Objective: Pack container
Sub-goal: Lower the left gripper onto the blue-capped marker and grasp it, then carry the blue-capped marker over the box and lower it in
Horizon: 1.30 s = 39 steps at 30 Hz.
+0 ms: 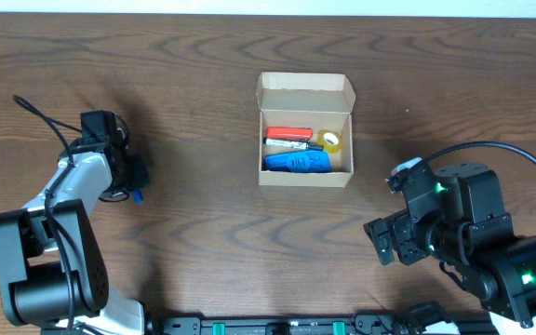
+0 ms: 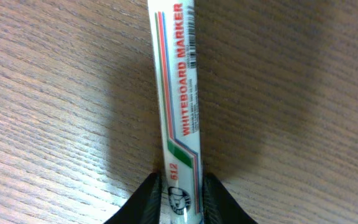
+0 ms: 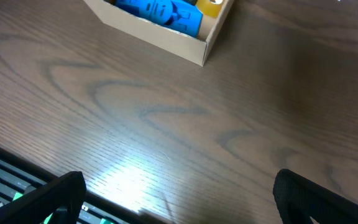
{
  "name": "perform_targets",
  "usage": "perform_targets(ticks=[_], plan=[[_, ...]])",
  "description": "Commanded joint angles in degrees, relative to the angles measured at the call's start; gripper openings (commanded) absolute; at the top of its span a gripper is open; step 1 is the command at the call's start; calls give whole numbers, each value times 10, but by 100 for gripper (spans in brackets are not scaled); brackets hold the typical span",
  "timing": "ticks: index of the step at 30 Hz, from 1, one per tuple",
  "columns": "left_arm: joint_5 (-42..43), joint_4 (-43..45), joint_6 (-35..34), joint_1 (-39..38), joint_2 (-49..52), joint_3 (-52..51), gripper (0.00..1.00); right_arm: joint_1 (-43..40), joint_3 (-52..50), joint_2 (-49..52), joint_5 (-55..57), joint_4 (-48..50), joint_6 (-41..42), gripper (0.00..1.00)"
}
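1. The table is dark wood grain.
2. The container sits mid-table with its lid open, well apart from both my grippers.
3. My right gripper is spread wide over bare wood, with the container ahead of it.
4. My left gripper, far to the container's left, is clamped on the whiteboard marker.

Left tool seemingly clamped; right tool wide.
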Motion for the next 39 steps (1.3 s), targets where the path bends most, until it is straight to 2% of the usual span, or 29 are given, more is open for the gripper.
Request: perform_targets(ticks=[1,7,13,17,21,27,39], plan=[[22,-16,-3,1,21,-5,18,-4,-2,-1,-2,-1,-1,99],[21,-53,-3,1,11,26,6,-4,-2,-1,-2,-1,-1,99],[21,-139,2,-2,-10,122,6,-4,-2,-1,-2,-1,-1,99],[24,-174,35,-14,-41,196,6,-4,-2,-1,-2,-1,-1,99],[51,-174,89,-48,-77,257,6,-4,-2,-1,-2,-1,-1,99],[83,-172,178,-143,-92,325,6,-4,-2,-1,-2,-1,-1,99],[136,-116,351,-321,-67,331,6,-4,-2,-1,-2,-1,-1,99]])
